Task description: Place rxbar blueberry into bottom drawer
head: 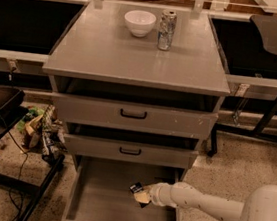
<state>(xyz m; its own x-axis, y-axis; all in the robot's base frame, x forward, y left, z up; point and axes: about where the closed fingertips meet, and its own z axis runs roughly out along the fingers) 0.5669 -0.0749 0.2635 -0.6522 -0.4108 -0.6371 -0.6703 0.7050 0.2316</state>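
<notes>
The bottom drawer (98, 198) is pulled out at the foot of the grey cabinet, a wide plain grey tray. My gripper (140, 195) reaches in from the right on a white arm and hangs over the drawer's right half. It is shut on the rxbar blueberry (136, 188), a small dark wrapped bar sticking out up and to the left of the tan fingers. The bar is held above the drawer floor, apart from it.
A white bowl (140, 22) and a silver drink can (166, 30) stand at the back of the cabinet top. Two shallower drawers with black handles (133, 114) sit above. Clutter and a black stand (39, 135) lie left; a chair base stands right.
</notes>
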